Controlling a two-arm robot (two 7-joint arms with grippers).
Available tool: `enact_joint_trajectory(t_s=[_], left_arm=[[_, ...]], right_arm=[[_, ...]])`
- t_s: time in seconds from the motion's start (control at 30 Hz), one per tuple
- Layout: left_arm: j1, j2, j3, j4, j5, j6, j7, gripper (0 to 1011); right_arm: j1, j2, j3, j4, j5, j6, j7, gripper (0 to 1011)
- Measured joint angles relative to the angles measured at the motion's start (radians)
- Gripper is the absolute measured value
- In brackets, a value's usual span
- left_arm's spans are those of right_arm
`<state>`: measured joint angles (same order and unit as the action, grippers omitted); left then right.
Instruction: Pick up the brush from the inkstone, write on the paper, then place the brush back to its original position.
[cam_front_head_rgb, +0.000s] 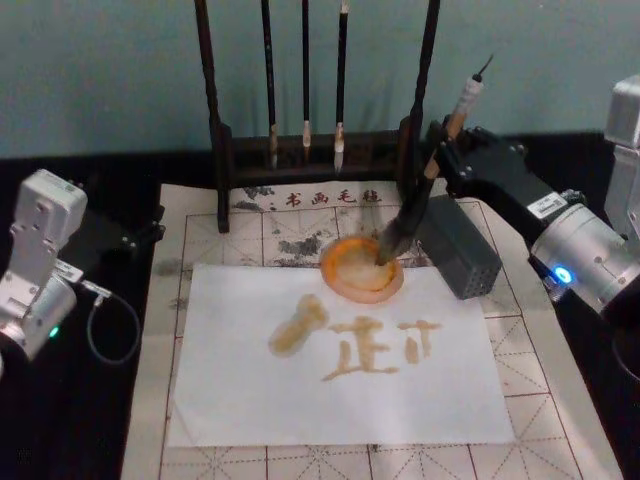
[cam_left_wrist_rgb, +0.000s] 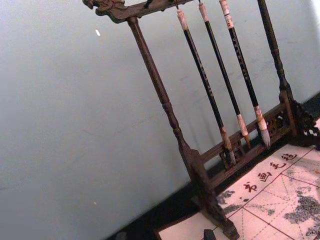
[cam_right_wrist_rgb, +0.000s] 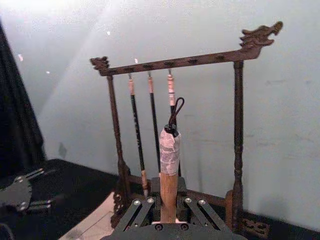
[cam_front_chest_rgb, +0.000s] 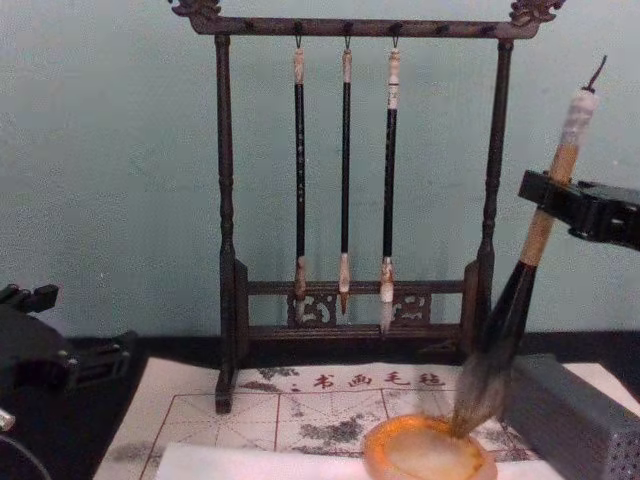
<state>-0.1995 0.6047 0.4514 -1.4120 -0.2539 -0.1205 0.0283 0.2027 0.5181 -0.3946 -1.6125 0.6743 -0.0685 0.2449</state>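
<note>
**A:** Big to small: the mat covers the middle of the tabletop. The paper lies on its near half, with amber strokes on the sheet. The brush rack stands along the mat's far edge. The grey ribbed block is toward the far right corner, just beside the inkstone. The inkstone sits at the paper's far edge and seems to overlap it.

**B:** Brush?

**A:** The brush is tilted, bristles down in the inkstone, handle leaning up to the right. The right gripper is clamped on the tan handle, below the white end. The left gripper is parked off the mat's left edge; it is fully open.

**B:** Reads as the pick-up step. Risks?

**A:** Main one: release at this angle. Only the bristle tip is supported, so the brush likely topples onto the block, or rolls off the rim and smears the paper.

**B:** Others?

**A:** Pressing down could tip or slide the shallow dish and spill onto the sheet. The rack's right post is also near the handle, so a swing toward the far edge could clip it.
</note>
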Motion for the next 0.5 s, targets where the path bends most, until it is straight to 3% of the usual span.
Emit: enact_joint_trajectory(t_s=[0.13, 0.5], left_arm=[[0.0, 0.0, 0.0, 0.0, 0.0, 0.0, 0.0, 1001], [0.0, 0.0, 0.0, 0.0, 0.0, 0.0, 0.0, 1001]], right_arm=[[-0.02, 0.016, 0.009, -0.017, -0.008, -0.008, 0.022, 199], [-0.121, 0.107, 0.054, -0.081, -0.033, -0.08, 0.158, 199]])
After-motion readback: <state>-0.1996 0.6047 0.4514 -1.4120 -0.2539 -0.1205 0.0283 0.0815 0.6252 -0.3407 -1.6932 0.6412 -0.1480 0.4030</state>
